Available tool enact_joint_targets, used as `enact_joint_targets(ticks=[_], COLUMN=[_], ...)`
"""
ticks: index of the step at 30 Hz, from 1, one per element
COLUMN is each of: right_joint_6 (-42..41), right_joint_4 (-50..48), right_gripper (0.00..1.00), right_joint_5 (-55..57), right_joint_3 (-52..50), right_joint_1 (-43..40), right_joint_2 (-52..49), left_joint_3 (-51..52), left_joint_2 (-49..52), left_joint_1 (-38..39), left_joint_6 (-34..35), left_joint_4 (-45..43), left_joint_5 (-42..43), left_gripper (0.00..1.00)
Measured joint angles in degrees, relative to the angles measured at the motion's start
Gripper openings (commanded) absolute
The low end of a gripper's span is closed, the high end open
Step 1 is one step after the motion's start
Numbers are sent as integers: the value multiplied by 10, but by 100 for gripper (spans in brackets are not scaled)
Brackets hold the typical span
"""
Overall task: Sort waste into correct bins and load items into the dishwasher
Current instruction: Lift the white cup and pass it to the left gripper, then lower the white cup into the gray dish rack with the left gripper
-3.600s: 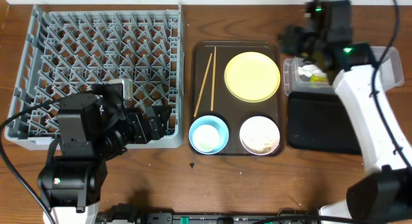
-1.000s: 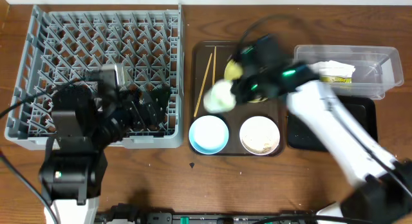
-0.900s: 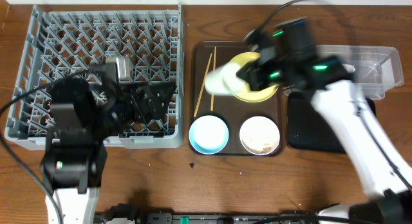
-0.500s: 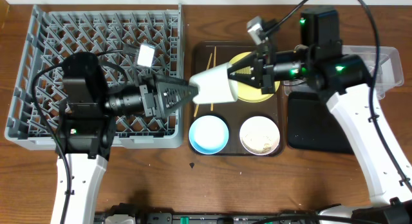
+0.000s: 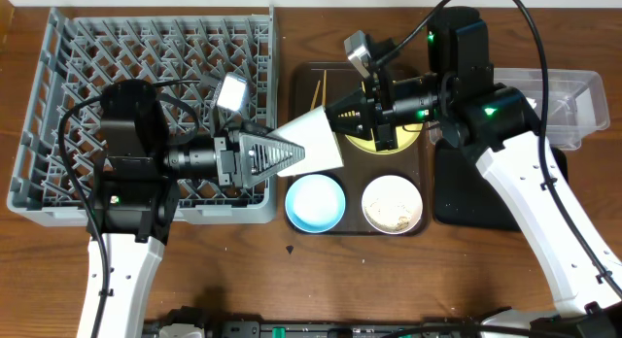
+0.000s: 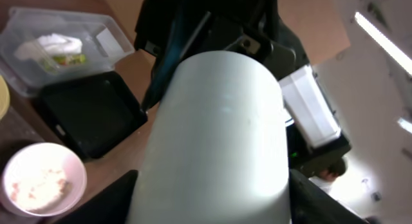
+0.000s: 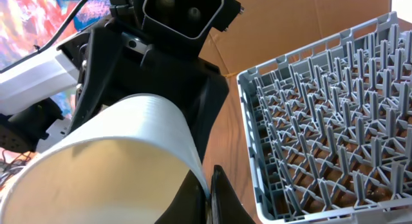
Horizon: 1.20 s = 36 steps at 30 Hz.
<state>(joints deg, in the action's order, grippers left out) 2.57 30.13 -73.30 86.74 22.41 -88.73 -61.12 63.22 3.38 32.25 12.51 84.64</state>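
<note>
While the white cup [image 5: 316, 142] is suspended on its side above the surface [image 5: 292, 280], both arms meet at it. The cup hangs over the gap between the dish rack [image 5: 160, 17] and the brown serving tray [image 5: 352, 223], near the middle of the surface.

1. Right end effector [image 5: 340, 122]: closed on the rim of the white cup. In the right wrist view the two fingers [image 7: 215, 192] pinch the thin wall, one inside and one outside.
2. Left end effector [image 5: 282, 155]: its jaws stand on either side of the cup's narrow closed end. In the left wrist view the dark fingers [image 6: 103, 201] flank the cup body. It cannot be determined whether they press on it.
3. Dish rack: occupies the left part of the surface and reaches the far edge. No item sits among its pegs.
4. Brown serving tray: lies just right of the rack. It carries:
   - the chopsticks [image 5: 315, 90], at its left side, partly hidden under the cup;
   - the yellow plate [image 5: 362, 144], toward the far edge, largely covered by the right arm;
   - the light blue bowl [image 5: 315, 202], at the near left corner of the tray;
   - the white bowl [image 5: 394, 204], at the near right corner, holding food scraps [image 6: 42, 182].
5. Clear tub [image 5: 573, 95]: stands near the far right corner of the surface. It contains the paper napkin [image 6: 51, 45] and the green-and-orange wrapper [image 6: 64, 58].
6. Black tray [image 5: 476, 187]: lies just beside the tub on the near side, right of the brown serving tray.
</note>
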Motion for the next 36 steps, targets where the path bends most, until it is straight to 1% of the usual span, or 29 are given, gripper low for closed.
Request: enact_joint_targets(ticks=[1,2,5,8,10,13,16,18,24,26,28,32,35,36], right_joint_6=[1,-2,-3,-15,-21,-29,-34,-37,-38,-33,-31,-27,-27,-27], right_joint_4=[-1,-3,-5,-3,0,22,59,98,205,229,243,255,254,254], right_gripper=[41,48,62,67,67,68,68,68,69,70,72,73,74,74], right_joint_5=[3,8,18,42,52,77,94,115,208,244,279,346,379,386], right_joint_3=[0,0,0,0,0,0,0,0,0,0,0,0,0,0], right_joint_1=[0,1,3,0,-9,-46,-83,-96,-77,-64,-47,-9,16,22], right_joint_2=[0,0,0,0,0,0,0,0,0,0,0,0,0,0], left_joint_3=[0,0,0,0,0,0,0,0,-8,-21,-33,-45,-46,-46], left_joint_2=[0,0,0,0,0,0,0,-2,-21,-23,-24,-25,-20,-15], left_joint_1=[0,0,2,2,2,-3,-20,-39,-107,-128,-142,-150,-150,-150], left_joint_6=[2,4,5,5,5,5,5,5,-7,-21,-29,-40,-42,-43], left_joint_4=[0,1,2,2,3,12,44,83,250,327,387,453,474,476], left_joint_5=[0,0,-3,-15,-23,-40,-75,-119,-287,-367,-462,-663,-775,-803], left_gripper=[56,56,56,53,53,51,50,50,49,50,50,50,51,53])
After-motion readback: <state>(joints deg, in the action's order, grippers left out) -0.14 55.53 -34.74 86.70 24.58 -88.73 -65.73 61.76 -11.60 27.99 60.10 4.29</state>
